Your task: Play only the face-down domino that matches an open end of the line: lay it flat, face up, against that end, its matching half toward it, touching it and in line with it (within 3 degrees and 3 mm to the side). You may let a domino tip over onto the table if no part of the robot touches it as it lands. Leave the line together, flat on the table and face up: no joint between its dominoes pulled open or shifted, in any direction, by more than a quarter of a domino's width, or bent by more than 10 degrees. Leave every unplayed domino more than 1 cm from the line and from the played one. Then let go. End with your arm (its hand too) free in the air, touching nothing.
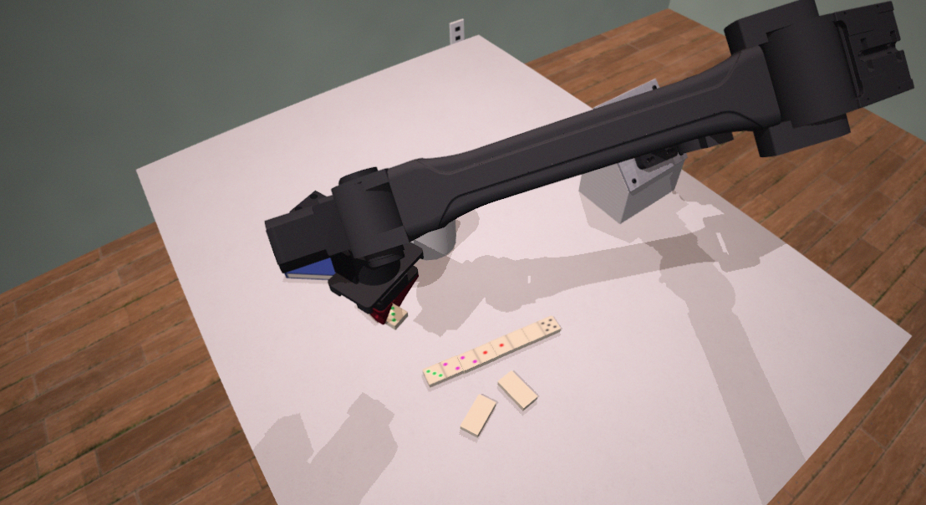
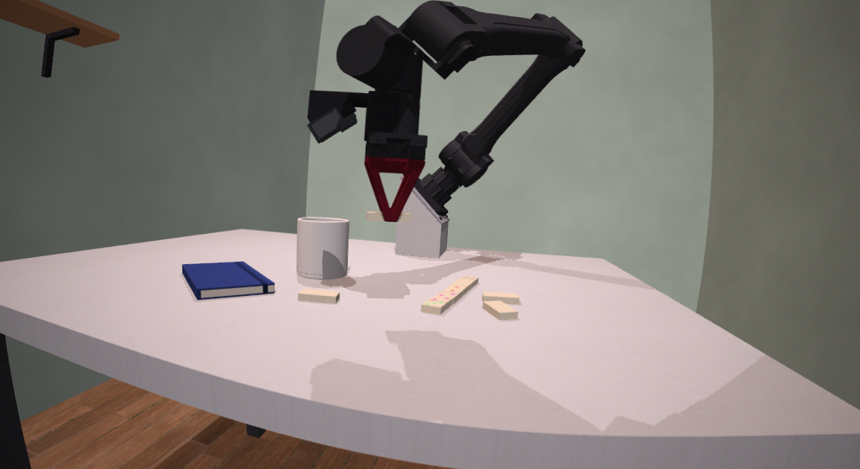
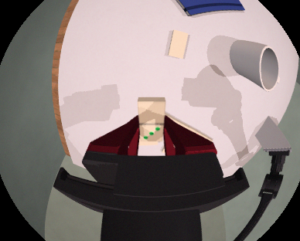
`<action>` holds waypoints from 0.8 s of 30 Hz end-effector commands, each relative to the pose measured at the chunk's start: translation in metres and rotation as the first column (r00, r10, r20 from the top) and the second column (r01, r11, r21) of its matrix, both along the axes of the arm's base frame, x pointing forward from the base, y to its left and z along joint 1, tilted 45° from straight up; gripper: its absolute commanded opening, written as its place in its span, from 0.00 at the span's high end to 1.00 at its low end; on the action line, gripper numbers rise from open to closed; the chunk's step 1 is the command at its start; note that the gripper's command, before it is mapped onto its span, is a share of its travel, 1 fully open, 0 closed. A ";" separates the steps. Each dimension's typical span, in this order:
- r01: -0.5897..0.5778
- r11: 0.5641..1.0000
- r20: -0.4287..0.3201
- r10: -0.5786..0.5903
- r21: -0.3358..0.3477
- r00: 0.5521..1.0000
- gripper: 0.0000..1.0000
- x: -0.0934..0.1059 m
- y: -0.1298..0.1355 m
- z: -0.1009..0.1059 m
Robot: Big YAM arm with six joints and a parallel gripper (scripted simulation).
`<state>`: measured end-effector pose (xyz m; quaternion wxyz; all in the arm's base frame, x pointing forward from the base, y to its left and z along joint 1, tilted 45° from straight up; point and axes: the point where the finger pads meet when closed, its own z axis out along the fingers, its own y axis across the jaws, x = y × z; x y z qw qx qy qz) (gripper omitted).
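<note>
Held in end effector above desk: cream domino, face up, blank half toward 12 o'clock in wrist view, three green pips toward 6 o'clock.

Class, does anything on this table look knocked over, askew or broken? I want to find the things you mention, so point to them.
Nothing stands out: the line of cream dominoes (image 1: 492, 351) (image 2: 451, 294) is straight, and the white cylindrical mug (image 2: 322, 249) (image 3: 247, 59) stands upright. I see no damage.
</note>
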<state>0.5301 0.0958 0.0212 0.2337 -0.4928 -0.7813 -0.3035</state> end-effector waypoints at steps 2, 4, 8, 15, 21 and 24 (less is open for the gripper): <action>0.004 1.000 0.048 -0.004 -0.005 0.999 0.78 0.014 -0.014 0.021; 0.004 1.000 0.061 -0.004 -0.006 0.998 0.78 0.018 -0.018 0.028; 0.004 1.000 0.067 -0.004 -0.007 0.998 0.78 0.020 -0.020 0.031; -0.001 1.000 0.025 0.001 -0.003 1.000 0.78 0.007 -0.011 0.016; 0.009 1.000 0.063 -0.008 -0.008 0.998 0.78 0.018 -0.021 0.030; 0.011 1.000 0.069 -0.010 -0.009 0.998 0.78 0.020 -0.023 0.032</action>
